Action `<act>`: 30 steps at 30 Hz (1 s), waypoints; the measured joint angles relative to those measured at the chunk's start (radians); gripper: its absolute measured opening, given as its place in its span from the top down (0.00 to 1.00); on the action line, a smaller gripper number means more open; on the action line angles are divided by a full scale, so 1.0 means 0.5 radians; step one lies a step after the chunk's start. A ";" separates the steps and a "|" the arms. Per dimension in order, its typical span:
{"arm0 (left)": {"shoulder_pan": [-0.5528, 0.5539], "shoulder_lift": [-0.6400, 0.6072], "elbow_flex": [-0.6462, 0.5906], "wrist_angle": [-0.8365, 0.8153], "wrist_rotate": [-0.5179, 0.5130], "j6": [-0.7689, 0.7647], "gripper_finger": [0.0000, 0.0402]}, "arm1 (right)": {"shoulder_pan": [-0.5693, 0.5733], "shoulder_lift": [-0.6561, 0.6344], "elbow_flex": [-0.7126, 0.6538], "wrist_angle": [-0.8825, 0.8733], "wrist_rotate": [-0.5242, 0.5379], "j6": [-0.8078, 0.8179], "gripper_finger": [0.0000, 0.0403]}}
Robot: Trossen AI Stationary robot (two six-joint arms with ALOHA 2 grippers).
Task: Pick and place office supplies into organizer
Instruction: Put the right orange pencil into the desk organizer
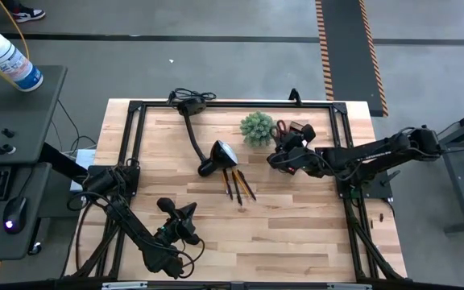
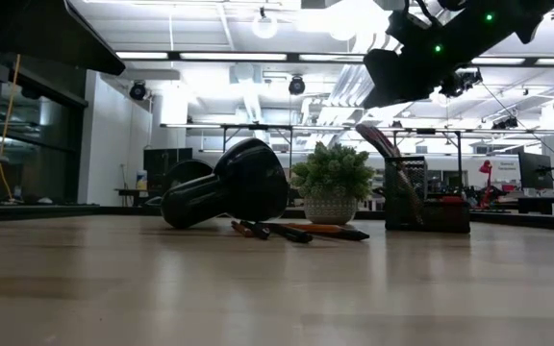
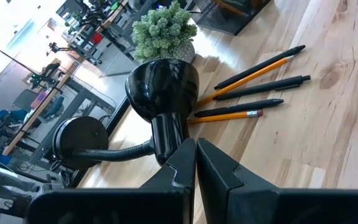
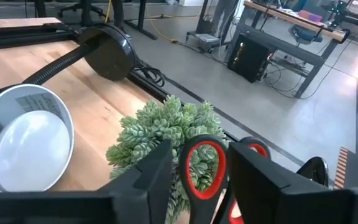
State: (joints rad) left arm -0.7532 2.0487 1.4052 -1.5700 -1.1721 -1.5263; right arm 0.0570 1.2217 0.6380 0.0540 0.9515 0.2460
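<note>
Overhead, the wooden table (image 1: 296, 225) carries a black desk lamp (image 1: 216, 157) lying on its side near the centre, its round white-faced head turned toward the right arm and its base (image 1: 190, 105) at the far edge. Just beside the lamp head lie five pens and pencils (image 1: 238, 185), orange and dark, close together on the bare wood; the left wrist view shows them fanned out past the lamp head (image 3: 163, 90). A small green plant (image 1: 257, 127) stands at the far side of the table, and the black organizer (image 1: 296, 133) sits just beside it, largely covered from above by the right arm. In the low view the organizer (image 2: 429, 207) stands to one side of the plant (image 2: 333, 183), with the red-handled scissors (image 2: 385, 154) leaning tilted out of its top, handles up. The right gripper (image 4: 197, 168) hangs directly over the organizer, its fingers (image 4: 157, 165) parted on either side of the red scissor handles (image 4: 204, 165) without visibly pressing on them. The left gripper (image 3: 196, 165) waits near the front edge of the table, its fingers closed together and holding nothing.
</note>
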 joint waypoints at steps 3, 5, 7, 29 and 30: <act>0.000 0.000 0.000 0.000 0.000 0.000 0.99 | 0.000 0.000 0.000 -0.001 0.005 -0.003 0.59; 0.000 0.000 0.000 0.000 0.001 0.000 0.99 | 0.004 0.000 0.000 0.011 0.005 -0.028 0.57; 0.000 0.000 0.000 0.000 0.001 0.000 0.99 | 0.016 0.000 0.001 0.072 -0.005 -0.099 0.56; 0.002 0.000 0.000 -0.002 -0.055 0.000 0.99 | 0.479 0.321 0.005 0.182 -0.714 0.448 0.65; 0.002 0.000 0.000 -0.002 -0.060 -0.001 0.99 | 0.499 0.370 0.005 0.212 -0.683 0.503 0.65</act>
State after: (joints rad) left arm -0.7521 2.0487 1.4052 -1.5707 -1.2021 -1.5268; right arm 0.3064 1.4066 0.6403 0.1599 0.6100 0.4974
